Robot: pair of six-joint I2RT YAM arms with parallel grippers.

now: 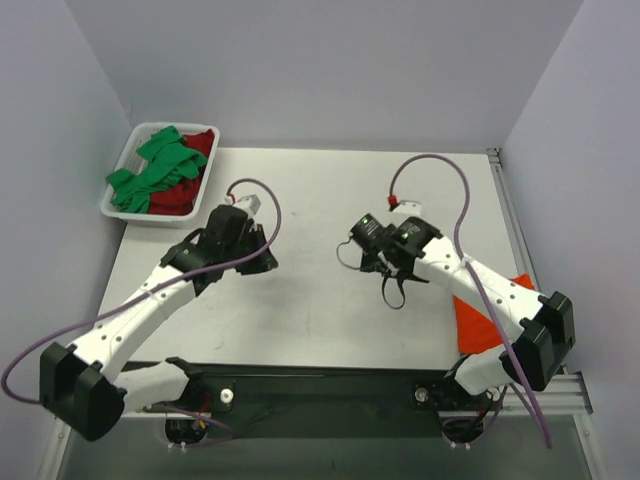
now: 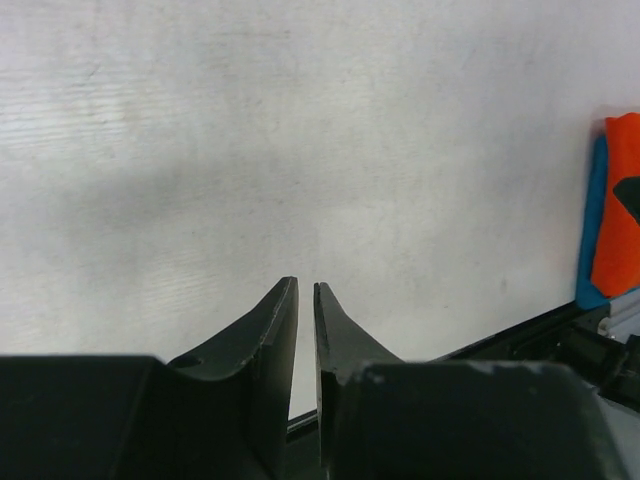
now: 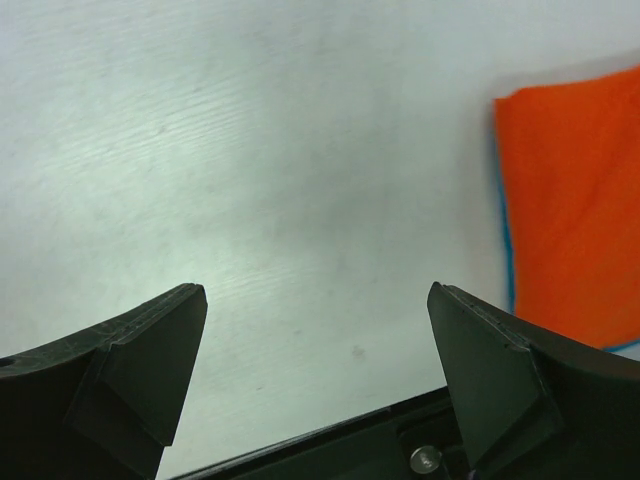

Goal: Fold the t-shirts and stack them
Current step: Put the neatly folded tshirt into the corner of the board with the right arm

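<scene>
A folded bright orange t-shirt (image 1: 488, 318) lies at the table's right edge, partly under my right arm. It also shows in the right wrist view (image 3: 570, 210) and the left wrist view (image 2: 620, 200). A teal blue t-shirt (image 2: 592, 230) lies under it, with only its edge showing (image 3: 505, 250). A green t-shirt (image 1: 155, 170) and a dark red t-shirt (image 1: 180, 198) lie crumpled in the white tray (image 1: 150, 217) at the far left. My left gripper (image 1: 264, 262) (image 2: 306, 285) is shut and empty over bare table. My right gripper (image 1: 398, 269) (image 3: 318, 290) is open and empty, left of the orange shirt.
The table (image 1: 320, 200) is white with walls close on the left, back and right. A metal rail (image 1: 505, 200) runs along its right edge. The black base frame (image 1: 320, 385) runs along the near edge.
</scene>
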